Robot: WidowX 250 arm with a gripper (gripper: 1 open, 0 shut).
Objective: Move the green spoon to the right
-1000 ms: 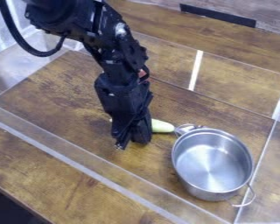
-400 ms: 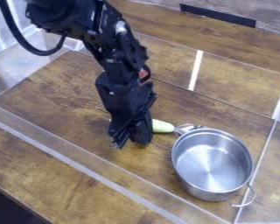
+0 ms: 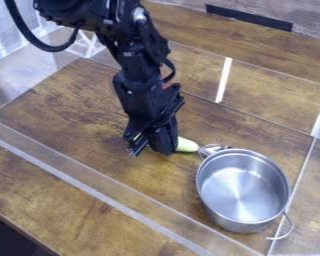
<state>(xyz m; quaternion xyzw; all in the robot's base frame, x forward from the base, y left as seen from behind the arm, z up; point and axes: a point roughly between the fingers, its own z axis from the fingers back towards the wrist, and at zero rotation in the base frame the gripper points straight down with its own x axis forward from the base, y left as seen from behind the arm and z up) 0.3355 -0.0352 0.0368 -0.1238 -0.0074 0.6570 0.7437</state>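
The green spoon lies on the wooden table, its yellow-green handle pointing left and its right end at a wire handle of the steel pot. My gripper points down at the handle's left end, with the black fingers covering that end. The fingertips look slightly parted, but the view is too dark and small to tell whether they still press the handle.
Low clear acrylic walls ring the wooden table. A clear upright strip stands behind the spoon. The pot has another wire handle at the front right. A dark flat object lies at the far back.
The arm has swung a little to the right and risen slightly. The spoon lies where it lay before, at the pot's wire handle.
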